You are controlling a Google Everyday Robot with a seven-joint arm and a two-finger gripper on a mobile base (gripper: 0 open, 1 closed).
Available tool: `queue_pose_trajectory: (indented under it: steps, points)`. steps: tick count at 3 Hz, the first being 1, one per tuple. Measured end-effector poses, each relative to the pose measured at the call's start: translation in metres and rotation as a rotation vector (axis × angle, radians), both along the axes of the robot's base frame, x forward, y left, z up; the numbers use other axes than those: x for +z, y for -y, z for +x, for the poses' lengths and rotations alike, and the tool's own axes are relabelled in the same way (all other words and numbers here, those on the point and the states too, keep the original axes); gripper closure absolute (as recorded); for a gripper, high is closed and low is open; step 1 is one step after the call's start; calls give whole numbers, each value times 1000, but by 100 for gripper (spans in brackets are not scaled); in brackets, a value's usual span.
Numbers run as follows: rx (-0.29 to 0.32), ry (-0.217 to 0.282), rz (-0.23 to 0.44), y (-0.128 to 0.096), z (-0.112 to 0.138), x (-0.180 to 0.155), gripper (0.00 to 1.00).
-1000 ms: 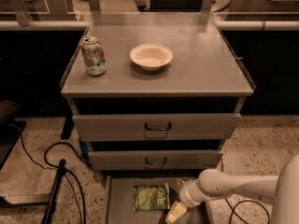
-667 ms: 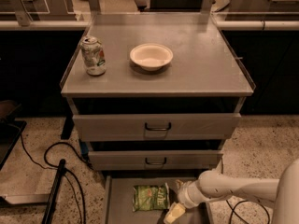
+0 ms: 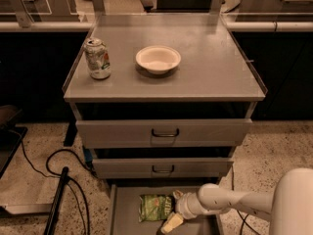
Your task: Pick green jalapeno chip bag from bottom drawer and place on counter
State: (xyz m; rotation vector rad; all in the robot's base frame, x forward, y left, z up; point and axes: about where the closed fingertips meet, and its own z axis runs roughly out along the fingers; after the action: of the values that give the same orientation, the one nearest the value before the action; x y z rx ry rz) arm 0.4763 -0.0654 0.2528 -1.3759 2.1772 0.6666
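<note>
Pincer (image 3: pixel 170 219), partly cut off, beside chip bag (image 3: pixel 154 207) in bottom drawer (image 3: pixel 125 213)

Hand (image 3: pixel 169 223) low in bottom drawer (image 3: pixel 128 220), tight against right edge of green chip bag (image 3: pixel 155 207). Handled drawers (image 3: pixel 165 132) overhang drawer's back. Bench (image 3: pixel 217 70): soda can (image 3: pixel 98 58) left, bowl (image 3: pixel 158 59) centre; right half, front strip bare.

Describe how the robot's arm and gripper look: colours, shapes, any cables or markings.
The arm is smooth white: a rounded tube tapering from a bulky shell to a ringed collar. The gripper, low in the bottom drawer beside the green jalapeno chip bag, is cream-coloured. No cables or markings show.
</note>
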Motion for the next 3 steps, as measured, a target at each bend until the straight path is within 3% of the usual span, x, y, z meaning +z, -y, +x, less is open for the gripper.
queue_pose_trajectory:
  steps: [2, 3]
  points:
    - [-3, 10, 0, -7, 15, -30, 0]
    - [-8, 14, -33, -2, 28, -46, 0]
